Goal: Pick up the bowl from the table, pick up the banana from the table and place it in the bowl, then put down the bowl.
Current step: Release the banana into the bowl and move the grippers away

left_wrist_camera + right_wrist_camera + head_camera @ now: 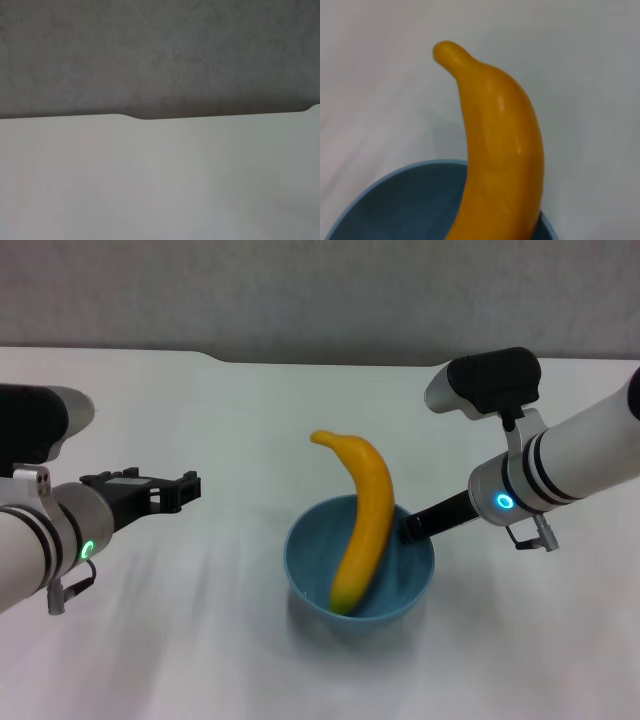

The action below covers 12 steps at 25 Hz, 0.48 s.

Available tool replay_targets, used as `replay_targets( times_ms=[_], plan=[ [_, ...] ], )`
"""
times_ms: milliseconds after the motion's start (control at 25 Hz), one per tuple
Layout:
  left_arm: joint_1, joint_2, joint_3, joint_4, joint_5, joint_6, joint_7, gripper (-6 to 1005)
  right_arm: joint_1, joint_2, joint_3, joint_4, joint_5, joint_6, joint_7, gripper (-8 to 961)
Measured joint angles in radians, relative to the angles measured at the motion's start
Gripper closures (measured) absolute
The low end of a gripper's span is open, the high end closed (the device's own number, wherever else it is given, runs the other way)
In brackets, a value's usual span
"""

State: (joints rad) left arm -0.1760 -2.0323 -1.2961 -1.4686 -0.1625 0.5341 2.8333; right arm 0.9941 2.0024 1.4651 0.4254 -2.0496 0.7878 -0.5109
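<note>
Gripping the right rim of the bowl (300, 562), my right gripper (410, 527) has its fingers closed on it. The bowl sits at the table's (200, 660) near centre, resting on the surface. The banana (362, 521) leans inside it, lower end in the basin, stem tip projecting over the far rim. My left gripper (190, 486) hangs well left of the bowl, fingers spread, holding nothing.
</note>
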Motion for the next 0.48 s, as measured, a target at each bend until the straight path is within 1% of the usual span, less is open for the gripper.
replay_targets(
  times_ms=[480],
  plan=[
    [0.003, 0.000, -0.009, 0.000, 0.000, 0.000, 0.000, 245, -0.017, -0.001, 0.000, -0.001, 0.000, -0.008, 0.000, 853]
  ],
)
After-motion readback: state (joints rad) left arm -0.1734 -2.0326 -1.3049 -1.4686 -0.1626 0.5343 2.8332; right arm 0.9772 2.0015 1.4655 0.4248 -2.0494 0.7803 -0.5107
